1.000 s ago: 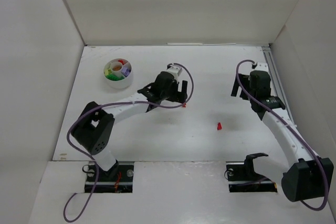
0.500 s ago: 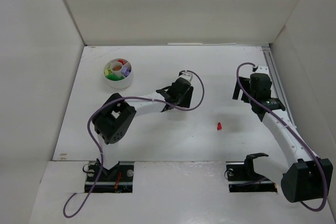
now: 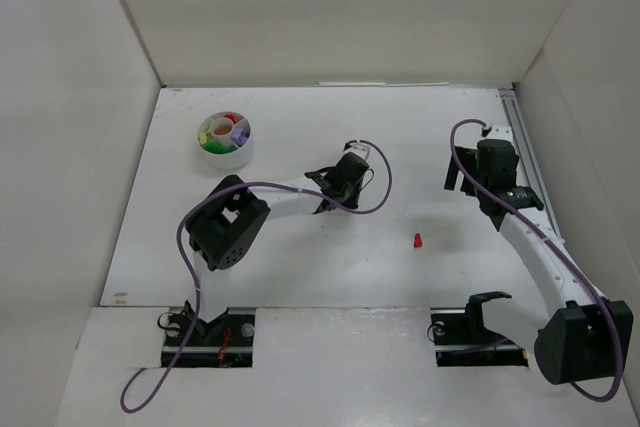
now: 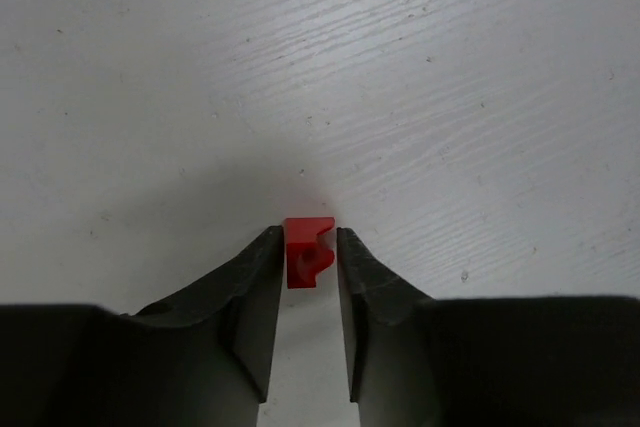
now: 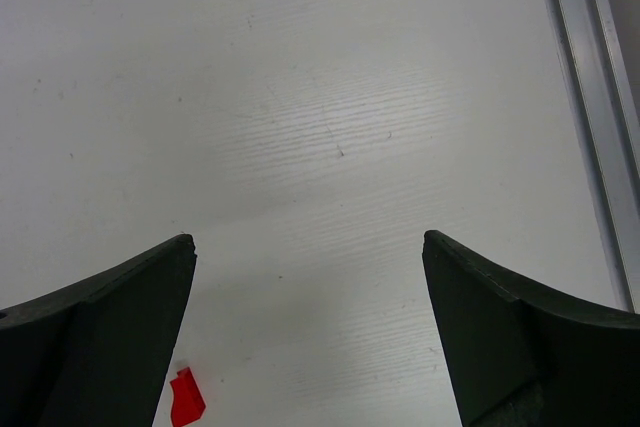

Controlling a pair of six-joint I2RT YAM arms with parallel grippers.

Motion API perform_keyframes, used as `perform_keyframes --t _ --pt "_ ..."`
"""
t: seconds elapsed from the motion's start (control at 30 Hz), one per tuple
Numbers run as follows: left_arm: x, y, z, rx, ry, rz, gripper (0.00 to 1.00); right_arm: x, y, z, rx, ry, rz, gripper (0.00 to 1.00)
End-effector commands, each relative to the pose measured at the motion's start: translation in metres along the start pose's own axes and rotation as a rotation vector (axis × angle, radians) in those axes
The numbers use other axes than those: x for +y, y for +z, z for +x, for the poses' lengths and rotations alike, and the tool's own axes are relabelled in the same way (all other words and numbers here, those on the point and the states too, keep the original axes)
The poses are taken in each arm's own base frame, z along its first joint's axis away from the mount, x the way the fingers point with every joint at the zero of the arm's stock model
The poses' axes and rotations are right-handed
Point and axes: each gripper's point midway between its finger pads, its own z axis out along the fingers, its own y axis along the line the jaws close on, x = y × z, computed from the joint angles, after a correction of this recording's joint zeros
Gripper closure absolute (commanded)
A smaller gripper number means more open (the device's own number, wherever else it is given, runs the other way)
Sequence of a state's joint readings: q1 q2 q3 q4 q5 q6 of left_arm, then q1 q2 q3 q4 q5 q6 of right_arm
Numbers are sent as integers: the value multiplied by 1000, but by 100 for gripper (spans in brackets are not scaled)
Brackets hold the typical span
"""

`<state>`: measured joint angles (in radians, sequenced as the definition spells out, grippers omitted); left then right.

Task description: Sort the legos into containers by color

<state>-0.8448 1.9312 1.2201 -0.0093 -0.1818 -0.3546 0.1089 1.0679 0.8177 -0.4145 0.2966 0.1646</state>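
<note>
Between the fingertips of the left gripper (image 4: 308, 235), a red lego brick (image 4: 308, 253) sat with both fingers closing on its sides; whether it touched the surface of the white table could not be told. Over on the right, the right gripper (image 5: 308, 239) hung with fingers spread wide, and a second red brick (image 5: 185, 397) lay on the table near its left finger. Well apart, far left, stood the round white dish (image 3: 225, 158), coloured bricks in its compartments.

White arms (image 3: 540, 247), black joints (image 3: 228, 237), black tapered fingers (image 4: 250, 317), looping purple cables (image 3: 388, 179).
</note>
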Motion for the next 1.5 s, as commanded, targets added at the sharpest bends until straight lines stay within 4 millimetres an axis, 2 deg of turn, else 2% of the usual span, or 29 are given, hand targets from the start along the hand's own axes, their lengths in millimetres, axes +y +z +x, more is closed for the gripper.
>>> perform_keyframes --t 0.0,0.03,0.07,0.1,0.27,0.3,0.33,0.4,0.43,0.47,0.53,0.57,0.67,0.7,0.73,0.77,0.8,0.87,0.9,0.97,1.03,1.1,1.13,1.2,1.23,1.27,1.43,1.47 --pt "-3 -2 -13 -16 -10 -13 77 -5 0 -7 -25 0 21 0" --pt "-3 -3 -19 -31 -12 -19 83 -5 0 -7 -25 0 21 0" --pt "-2 -3 -16 -20 -10 -24 95 -5 0 -7 -25 0 21 0" --pt "-2 -3 -16 -20 -10 -24 100 -5 0 -7 -25 0 21 0" --pt "-2 -20 -40 -91 -4 -20 100 -6 -2 -8 -34 3 20 0" --pt "-4 -28 -53 -125 -2 -17 100 -6 -2 -8 -34 -6 20 0" --pt "15 -30 -62 -135 -29 -50 100 -6 -2 -8 -34 -6 20 0" --pt "37 -38 -89 -178 -72 -71 100 -3 0 -8 -41 -17 0 0" --pt "49 -47 -105 -208 -102 -67 100 0 -2 -15 -69 -19 -15 0" --pt "83 -50 -122 -234 -149 -104 100 3 -2 -18 -80 -29 -35 0" --pt "114 -63 -152 -305 -206 -139 100 5 0 -19 -89 -36 -50 0" --pt "146 -73 -167 -340 -234 -184 100 6 0 -22 -103 -32 -52 0" --pt "185 -89 -204 -421 -271 -216 100 8 0 -31 -138 -32 -57 0" --pt "214 -92 -210 -431 -305 -261 100 8 -1 -38 -159 -26 -60 0" --pt "224 -99 -223 -445 -318 -266 100 9 1 -39 -159 -26 -60 0" --pt "238 -93 -223 -432 -332 -287 100 11 4 -46 -168 -23 -61 0" --pt "259 -95 -225 -434 -355 -320 100 13 6 -51 -175 -21 -62 0" --pt "279 -93 -233 -435 -376 -347 100 16 8 -64 -186 -29 -62 0" --pt "297 -94 -230 -427 -396 -376 100 17 17 -61 -161 -45 -58 0" --pt "315 -96 -234 -425 -415 -402 100 20 24 -64 -148 -49 -56 0" --pt "338 -90 -226 -398 -440 -436 100 25 35 -65 -125 -56 -63 0" --pt "350 -89 -221 -387 -464 -447 100 30 40 -68 -117 -58 -80 0" --pt "354 -90 -221 -387 -469 -443 100 31 46 -61 -94 -65 -77 0" --pt "363 -87 -213 -365 -481 -441 100 34 50 -61 -85 -67 -86 0" --pt "361 -86 -211 -355 -481 -433 100 34 52 -61 -75 -79 -85 0" --pt "368 -86 -206 -346 -479 -456 100 34 52 -61 -75 -79 -85 0" --pt "380 -81 -195 -318 -482 -501 99 35 54 -58 -66 -82 -84 0" --pt "381 -76 -191 -306 -483 -502 99 35 56 -60 -66 -82 -84 0"
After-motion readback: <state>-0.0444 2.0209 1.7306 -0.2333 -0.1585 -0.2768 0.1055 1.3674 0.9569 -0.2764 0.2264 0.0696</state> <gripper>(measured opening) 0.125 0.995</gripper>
